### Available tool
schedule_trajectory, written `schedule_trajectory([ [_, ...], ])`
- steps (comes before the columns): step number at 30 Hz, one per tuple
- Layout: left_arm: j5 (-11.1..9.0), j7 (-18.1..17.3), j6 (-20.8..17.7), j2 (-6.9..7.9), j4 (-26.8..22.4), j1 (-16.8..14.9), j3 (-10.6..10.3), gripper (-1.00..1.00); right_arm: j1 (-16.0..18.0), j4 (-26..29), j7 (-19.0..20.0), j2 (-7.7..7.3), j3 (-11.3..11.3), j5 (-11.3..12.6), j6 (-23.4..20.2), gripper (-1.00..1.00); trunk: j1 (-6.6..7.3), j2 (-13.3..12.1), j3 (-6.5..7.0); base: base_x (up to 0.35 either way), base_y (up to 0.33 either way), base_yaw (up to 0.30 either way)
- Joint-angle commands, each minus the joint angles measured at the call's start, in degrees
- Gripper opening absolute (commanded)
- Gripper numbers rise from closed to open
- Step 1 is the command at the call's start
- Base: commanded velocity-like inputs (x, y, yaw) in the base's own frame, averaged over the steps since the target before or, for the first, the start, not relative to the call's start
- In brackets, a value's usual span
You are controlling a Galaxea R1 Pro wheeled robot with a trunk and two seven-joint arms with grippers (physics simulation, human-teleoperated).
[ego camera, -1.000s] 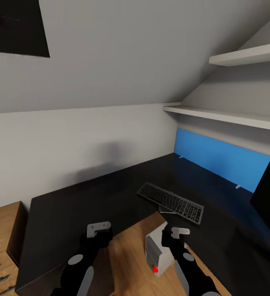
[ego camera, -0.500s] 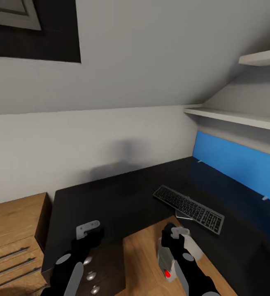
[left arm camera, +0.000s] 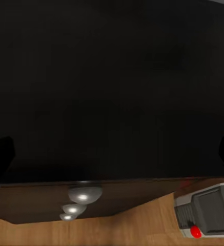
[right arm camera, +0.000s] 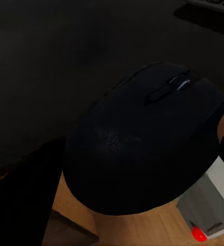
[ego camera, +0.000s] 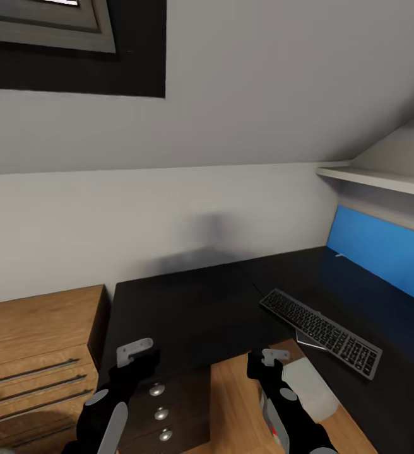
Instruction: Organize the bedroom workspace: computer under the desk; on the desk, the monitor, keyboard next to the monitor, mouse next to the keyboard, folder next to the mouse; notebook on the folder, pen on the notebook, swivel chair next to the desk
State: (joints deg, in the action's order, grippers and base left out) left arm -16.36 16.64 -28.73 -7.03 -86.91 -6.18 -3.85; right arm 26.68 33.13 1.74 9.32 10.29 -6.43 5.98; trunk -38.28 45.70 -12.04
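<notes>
Gripping a black computer mouse point(right arm camera: 142, 143), the right gripper point(ego camera: 267, 362) hovers near the black worktop point(ego camera: 194, 309); left gripper point(ego camera: 137, 356) spread; black keyboard point(ego camera: 320, 331) far right.

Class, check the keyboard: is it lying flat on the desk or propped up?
Propped: the keyboard tilts on a pale stand above the desk.

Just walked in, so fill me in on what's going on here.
The robot stands at the black corner desk. Its right gripper holds the black mouse, close up in the right wrist view. The left gripper is open with nothing in it. The keyboard lies on the desk, and the computer stands on the floor below.
</notes>
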Motion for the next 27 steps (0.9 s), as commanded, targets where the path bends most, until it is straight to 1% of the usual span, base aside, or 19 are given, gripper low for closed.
schedule_trajectory([
  [1,-0.6,0.5,-0.2,0.04,-0.1,-0.1,0.0,1.0,0.0,0.0,0.2,0.08,0.4,-0.6,0.2,-1.0,-0.01,0.1,-0.08,0.0,0.0,0.28],
  [27,-0.6,0.4,-0.1,0.09,-0.1,-0.1,0.0,1.0,0.0,-0.2,0.2,0.08,0.3,-0.6,0.2,-1.0,-0.01,0.1,-0.08,0.0,0.0,0.28],
])
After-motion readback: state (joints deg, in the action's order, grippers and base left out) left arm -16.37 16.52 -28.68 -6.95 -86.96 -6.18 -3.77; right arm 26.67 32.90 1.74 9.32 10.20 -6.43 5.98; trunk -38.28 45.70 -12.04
